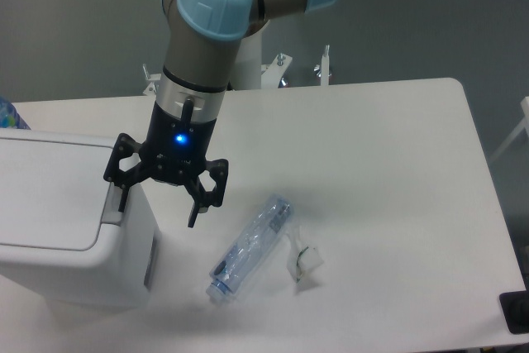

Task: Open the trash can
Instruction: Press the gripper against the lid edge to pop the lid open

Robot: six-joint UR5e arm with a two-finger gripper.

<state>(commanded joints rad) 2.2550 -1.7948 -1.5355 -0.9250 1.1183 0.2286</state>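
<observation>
1. My black two-finger end effector (157, 208) hangs with fingers spread wide, holding nothing.
2. Large white boxy plastic trash can (58, 221), lid flat, stands at the white table's (372, 163) left edge; my left finger is at its grey tab.
3. Clear crushed plastic bottle (250, 247) lies nearby.

White table (388, 163) against grey-blue floor (74, 31).

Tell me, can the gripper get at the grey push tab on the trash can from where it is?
Probably yes. The open gripper hangs at the trash can's right edge, one finger over the grey push tab. Nothing lies between; the bottle is off right.
</observation>
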